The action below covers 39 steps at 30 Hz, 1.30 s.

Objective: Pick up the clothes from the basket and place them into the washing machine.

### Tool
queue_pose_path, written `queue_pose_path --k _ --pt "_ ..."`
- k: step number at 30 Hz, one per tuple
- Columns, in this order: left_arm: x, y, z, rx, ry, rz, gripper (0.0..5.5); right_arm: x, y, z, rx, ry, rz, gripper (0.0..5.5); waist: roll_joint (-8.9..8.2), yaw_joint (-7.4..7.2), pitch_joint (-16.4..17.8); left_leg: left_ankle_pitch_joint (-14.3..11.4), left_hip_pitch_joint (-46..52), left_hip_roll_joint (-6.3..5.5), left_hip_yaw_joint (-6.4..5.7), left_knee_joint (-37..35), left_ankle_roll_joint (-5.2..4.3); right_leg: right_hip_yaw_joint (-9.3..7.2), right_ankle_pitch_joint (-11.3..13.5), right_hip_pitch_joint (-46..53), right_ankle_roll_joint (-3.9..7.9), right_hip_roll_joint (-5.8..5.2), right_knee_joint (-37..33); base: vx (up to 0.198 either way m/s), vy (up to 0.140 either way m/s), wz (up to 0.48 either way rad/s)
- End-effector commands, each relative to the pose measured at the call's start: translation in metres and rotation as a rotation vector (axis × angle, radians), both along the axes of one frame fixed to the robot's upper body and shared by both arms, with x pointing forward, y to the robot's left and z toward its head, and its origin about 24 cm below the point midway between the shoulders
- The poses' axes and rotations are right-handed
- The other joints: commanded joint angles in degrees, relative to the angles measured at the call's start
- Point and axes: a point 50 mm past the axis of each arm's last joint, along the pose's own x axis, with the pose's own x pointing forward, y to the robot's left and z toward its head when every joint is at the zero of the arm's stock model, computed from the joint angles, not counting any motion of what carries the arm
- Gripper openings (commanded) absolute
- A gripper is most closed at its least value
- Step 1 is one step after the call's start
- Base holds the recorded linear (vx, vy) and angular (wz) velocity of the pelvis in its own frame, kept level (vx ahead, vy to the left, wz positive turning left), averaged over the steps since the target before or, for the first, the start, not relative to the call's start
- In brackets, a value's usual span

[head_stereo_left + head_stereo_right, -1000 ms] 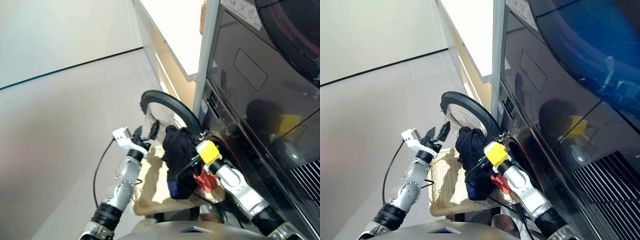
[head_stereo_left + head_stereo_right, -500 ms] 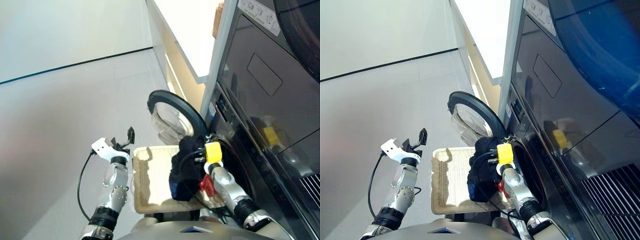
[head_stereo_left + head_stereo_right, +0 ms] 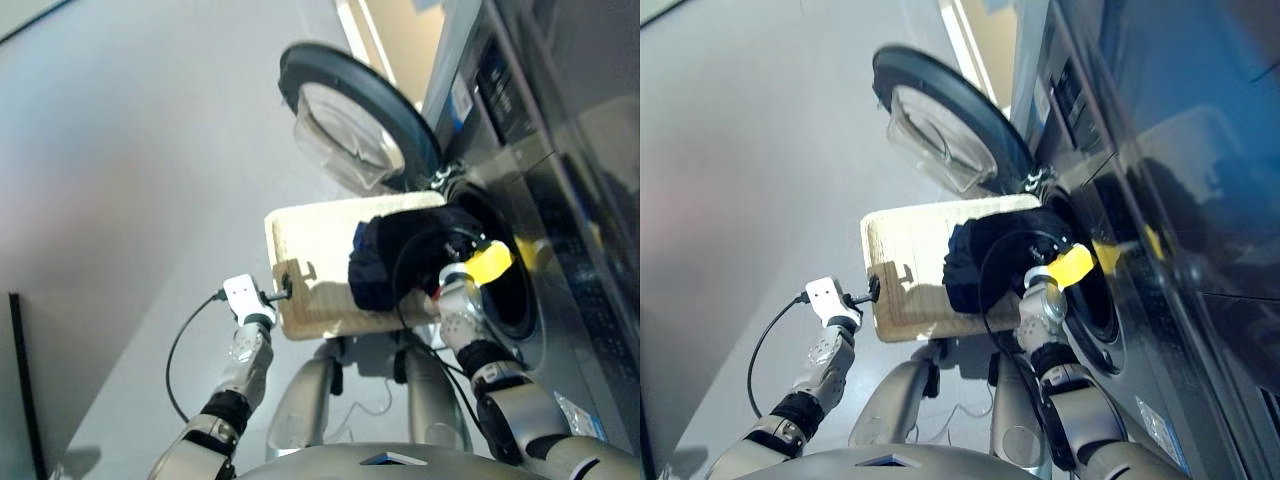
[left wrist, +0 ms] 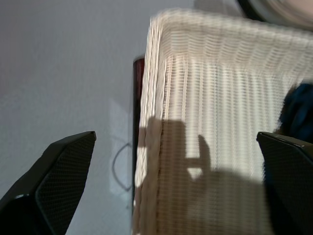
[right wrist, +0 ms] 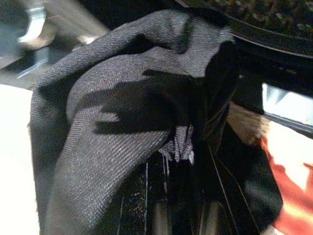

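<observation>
1. My right gripper [image 3: 455, 262]: at the drum mouth of the washing machine [image 3: 520, 290]. 1.0 s ago it hung above the basket with cloth dangling; now it is lower and nearer the opening. The right wrist view is filled by dark cloth, and my fingers show at the bottom centre, closed on it. Judgement: the cloth draped over this arm suggests the load has not been let go.

2. My left gripper [image 3: 285, 290]: fingers [image 4: 63, 171] spread wide, holding nothing, 1 on each side of the basket's rim in the left wrist view. It was raised beside the door 1.0 s ago; it has since dropped to the basket's near-left corner.

3. Clothes:
- black garment [image 3: 410, 245], bunched across the basket's right end and reaching toward the drum mouth; its weave shows close in the right wrist view.
- navy blue garment [image 3: 365, 275], at the lower edge of that bundle, over the basket.
- coral red garment [image 5: 288, 196], seen only in the right wrist view, beside the dark cloth; in the basket, I judge.

4. Basket [image 3: 310, 240]: on its stand just beside the machine, left half bare.

5. Door [image 3: 355, 125]: swung open, glass bulge outward.

6. Status: the transfer is midway. The load has reached the opening but nothing lies clearly inside the drum. Next step, as I judge: push deeper, then release.
</observation>
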Motion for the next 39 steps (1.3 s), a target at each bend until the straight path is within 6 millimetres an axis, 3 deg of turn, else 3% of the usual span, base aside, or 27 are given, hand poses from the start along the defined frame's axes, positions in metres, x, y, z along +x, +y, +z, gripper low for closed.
queue_pose_path --k 1,2,8,13,16,18,22,25,27,31,32,33,34,36,39 --pt "0.008 0.012 0.021 0.049 -0.124 0.012 5.5 0.006 -0.008 0.024 -0.03 -0.099 -0.048 0.0 -0.49 1.16 -2.2 -2.61 -7.2 -2.48 1.46 7.47 2.27 2.56 0.37 -1.45 4.05 -0.44 -0.67 0.053 0.009 0.072" --pt "0.009 0.012 0.026 0.049 -0.144 0.009 5.5 0.01 -0.01 0.031 -0.034 -0.116 -0.054 0.0 -0.14 1.5 -2.32 -4.59 -8.06 -2.42 1.16 8.85 2.05 3.04 -1.43 -2.36 4.47 -0.21 0.79 0.063 0.004 0.065" --pt "0.013 0.013 0.039 0.043 -0.204 -0.001 5.5 0.03 -0.026 0.095 0.083 -0.306 -0.181 0.0 1.78 3.18 -2.43 -7.34 -17.59 -2.83 0.91 17.25 2.62 4.38 -3.96 -12.14 3.76 0.21 9.19 0.011 0.0 0.009" --pt "0.013 0.013 0.035 0.048 -0.177 -0.009 5.5 0.03 -0.05 0.149 0.203 -0.492 -0.329 0.0 3.96 4.15 -2.69 -9.64 -23.58 -2.51 1.49 23.9 2.86 6.29 -6.11 -19.21 3.14 1.15 16.13 0.0 0.0 0.0" --pt "0.009 0.016 0.027 0.035 -0.139 0.011 5.5 0.022 -0.067 0.19 0.19 -0.621 -0.4 0.0 5.18 4.38 -2.3 -10.59 -25.56 -2.51 2.54 26.04 3.53 7.85 -6.58 -22.55 2.87 2.16 18.65 -0.015 0.038 -0.108" --pt "0.006 0.02 0.02 0.018 -0.107 0.039 5.5 0.011 -0.086 0.227 0.158 -0.725 -0.467 0.0 5.75 5.13 -2.21 -11.16 -27.19 -2.22 3.21 27.61 3.93 9.05 -6.61 -25.07 2.97 3.0 20.08 -0.015 0.053 -0.186" --pt "-0.004 0.021 0.003 0.08 -0.03 0.023 5.5 -0.024 -0.117 0.281 0.119 -0.913 -0.638 0.0 5.72 5.17 -2.18 -11.69 -27.97 -1.36 3.75 28.33 4.38 10.76 -6.39 -26.99 3.29 4.32 20.35 0.007 0.023 -0.507" --pt "-0.008 0.022 -0.006 0.11 0.013 0.029 5.5 -0.046 -0.139 0.287 0.104 -0.948 -0.781 0.0 5.54 5.14 -2.66 -11.72 -27.76 -1.16 3.69 27.8 4.44 11.05 -6.38 -27.1 3.33 4.39 19.94 0.008 -0.017 -0.165" --pt "-0.01 0.023 -0.008 0.107 0.021 0.04 5.5 -0.05 -0.145 0.285 0.102 -0.93 -0.825 0.0 5.46 4.91 -3.28 -11.69 -27.32 -1.24 3.59 27.0 4.33 10.92 -6.44 -26.74 3.27 4.27 19.51 0.0 0.0 0.0" --pt "-0.006 0.021 -0.005 0.101 0.005 0.037 5.5 -0.035 -0.147 0.261 0.044 -0.794 -0.778 0.0 4.66 4.34 -4.16 -11.53 -26.87 -1.16 3.63 25.65 4.1 10.52 -5.87 -25.87 3.18 4.21 18.18 0.0 0.0 0.0" --pt "-0.005 0.02 -0.003 0.093 -0.003 0.034 5.5 -0.027 -0.143 0.253 0.037 -0.761 -0.736 0.6 4.53 4.18 -4.16 -11.44 -26.81 -1.09 3.63 25.5 3.99 10.35 -5.7 -25.67 3.14 4.17 17.92 0.0 0.0 0.0" --pt "-0.001 0.019 0.0 0.087 -0.015 0.032 5.5 -0.017 -0.14 0.237 0.0 -0.668 -0.688 2.22 4.19 4.01 -4.26 -11.28 -26.74 -0.95 3.57 25.19 3.79 10.15 -5.38 -25.45 3.04 4.15 17.47 -0.037 -0.059 -0.01" --pt "0.001 0.018 0.003 0.081 -0.026 0.027 5.5 -0.007 -0.135 0.226 -0.025 -0.606 -0.624 5.5 3.88 3.8 -4.28 -11.17 -26.66 -0.78 3.49 24.86 3.62 9.88 -5.15 -25.12 2.96 4.04 16.93 -0.043 -0.065 -0.002" --pt "0.005 0.017 0.01 0.07 -0.066 0.008 5.5 0.01 -0.125 0.199 -0.18 -0.432 -0.494 5.5 3.1 3.28 -4.24 -10.91 -26.49 -0.55 3.37 24.34 3.26 9.4 -4.58 -24.44 2.76 3.94 15.99 -0.051 -0.079 0.009" --pt "0.012 0.013 0.026 0.051 -0.138 -0.021 5.5 0.024 -0.096 0.175 -0.265 -0.363 -0.337 5.5 2.32 2.59 -4.13 -10.31 -26.29 -0.33 3.18 23.4 2.88 8.45 -4.09 -23.36 2.53 3.81 14.62 -0.051 -0.082 0.014"
